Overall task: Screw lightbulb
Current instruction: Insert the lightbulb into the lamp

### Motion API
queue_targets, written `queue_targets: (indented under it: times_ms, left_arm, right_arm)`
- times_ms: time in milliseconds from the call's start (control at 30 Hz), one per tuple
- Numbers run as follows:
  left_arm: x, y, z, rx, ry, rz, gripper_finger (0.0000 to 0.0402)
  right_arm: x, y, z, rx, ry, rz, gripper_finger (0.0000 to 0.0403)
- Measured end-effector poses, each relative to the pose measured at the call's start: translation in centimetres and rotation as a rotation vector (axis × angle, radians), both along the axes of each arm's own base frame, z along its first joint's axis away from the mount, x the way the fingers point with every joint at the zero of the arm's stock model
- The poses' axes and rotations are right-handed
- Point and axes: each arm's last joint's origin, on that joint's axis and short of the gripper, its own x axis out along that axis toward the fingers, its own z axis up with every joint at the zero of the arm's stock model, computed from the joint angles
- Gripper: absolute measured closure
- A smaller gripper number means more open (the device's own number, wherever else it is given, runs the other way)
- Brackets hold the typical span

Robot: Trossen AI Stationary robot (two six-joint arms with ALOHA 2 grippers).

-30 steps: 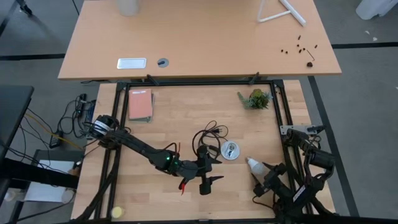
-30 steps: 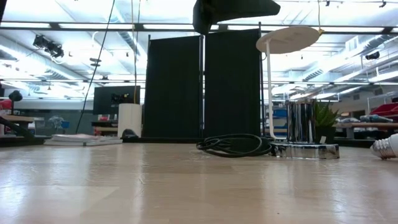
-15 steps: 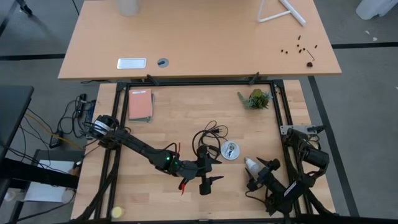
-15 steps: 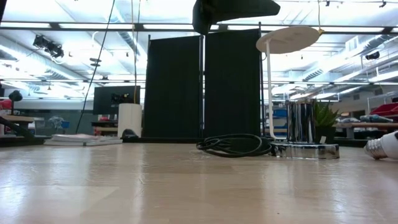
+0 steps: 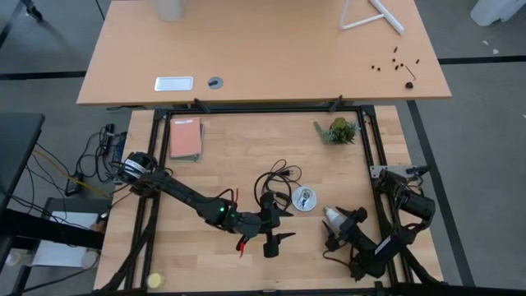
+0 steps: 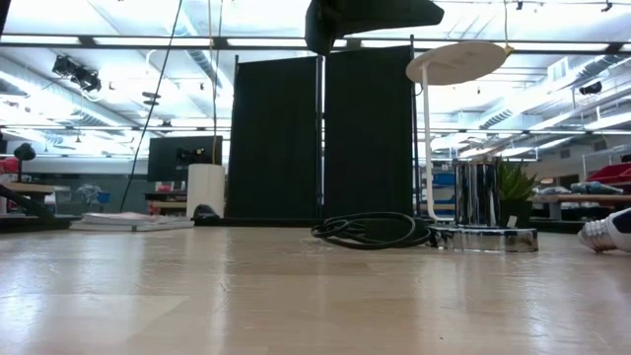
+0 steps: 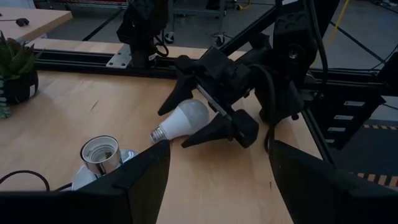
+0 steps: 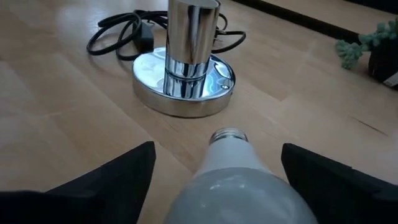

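— Since a second ago, what moved?

— The right gripper (image 5: 333, 231) and, slightly, the lightbulb: the gripper slid left along the table's near right part, and its spread fingers now flank the lightbulb (image 5: 332, 218), which lies on its side, screw base toward the socket (image 5: 304, 199) just to its left.

— Gripped?

— Not visibly; the fingers (image 7: 214, 132) stand wide on either side.

— And the left gripper (image 5: 278, 225)?

— Open, holding nothing, waiting near centre, beside the black cord (image 5: 275, 178).
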Motion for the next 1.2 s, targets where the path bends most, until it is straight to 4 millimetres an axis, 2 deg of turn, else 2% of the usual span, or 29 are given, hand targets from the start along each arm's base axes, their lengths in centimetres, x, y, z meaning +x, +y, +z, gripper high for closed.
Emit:
queue_targets:
  times_ms: [367, 467, 633, 733, 867, 967, 1100, 1200]
  left_arm:
    - [0.0, 0.0, -0.1, 0.003, 0.006, 0.0, 0.0124]
    - [0.0, 0.0, -0.1, 0.007, 0.015, 0.0, 0.0124]
    - [-0.2, 0.1, -0.6, 0.016, 0.052, 0.006, 0.0124]
    - [-0.1, 0.2, -2.2, 0.018, 0.062, 0.072, 0.0124]
    - [0.8, -0.1, -6.8, 0.1, 0.065, 0.138, 0.0124]
    - [1.9, 0.4, -9.3, 0.143, 0.035, 0.157, 0.0124]
    - [3.1, 2.2, -11.4, 0.138, 0.016, 0.198, 0.0124]
    - [3.7, 3.6, -11.6, 0.124, 0.006, 0.217, 0.0124]
  right_arm:
    - [0.1, -0.1, -0.1, -0.003, 0.004, -0.005, 0.0149]
    - [0.0, -0.1, 0.0, -0.001, 0.012, -0.011, 0.0155]
    - [-0.1, 0.3, 0.8, -0.004, 0.066, 0.011, 0.0134]
    - [0.2, 1.0, 2.0, 0.013, 0.096, 0.045, 0.0132]
    - [0.9, 1.5, 3.8, 0.015, 0.149, 0.087, 0.0143]
    - [1.6, 1.6, 5.6, 0.032, 0.178, 0.117, 0.0148]
    - [2.3, 1.5, 8.9, 0.077, 0.205, 0.162, 0.0139]
    - [2.8, 0.8, 11.2, 0.11, 0.234, 0.195, 0.0134]
